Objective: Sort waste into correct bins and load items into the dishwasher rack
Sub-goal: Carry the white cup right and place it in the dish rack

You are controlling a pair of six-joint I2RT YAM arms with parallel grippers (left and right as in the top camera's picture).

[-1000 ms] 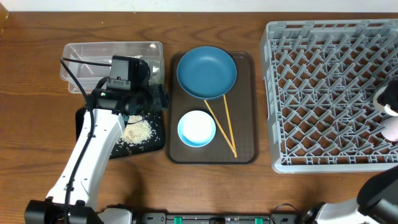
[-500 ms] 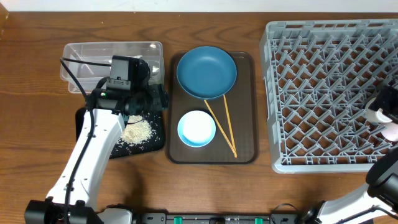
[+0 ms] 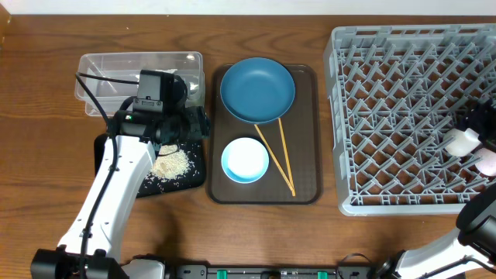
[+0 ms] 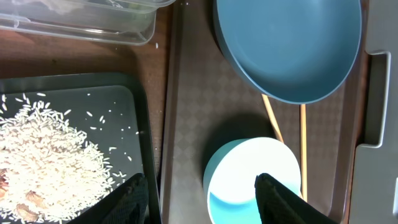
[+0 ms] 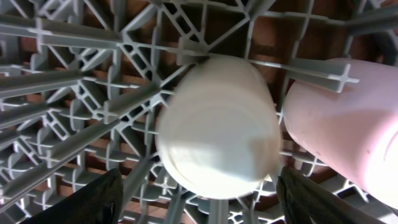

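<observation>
On rack (image 3: 403,101), pale cup (image 5: 217,127) beside pink cup (image 5: 348,130), left claw (image 4: 200,186), right claw (image 5: 199,193) (both released)

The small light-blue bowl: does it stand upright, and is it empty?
Upright and empty: in the overhead view the small light-blue bowl shows its white inside facing up, with nothing in it.

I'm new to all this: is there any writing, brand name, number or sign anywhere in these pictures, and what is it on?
No text can be read in any view.
The dishwasher rack, dark-blue dish, small bowl, clear tub, black tray, pale cup and pink cup all show plain, unlettered surfaces.
</observation>
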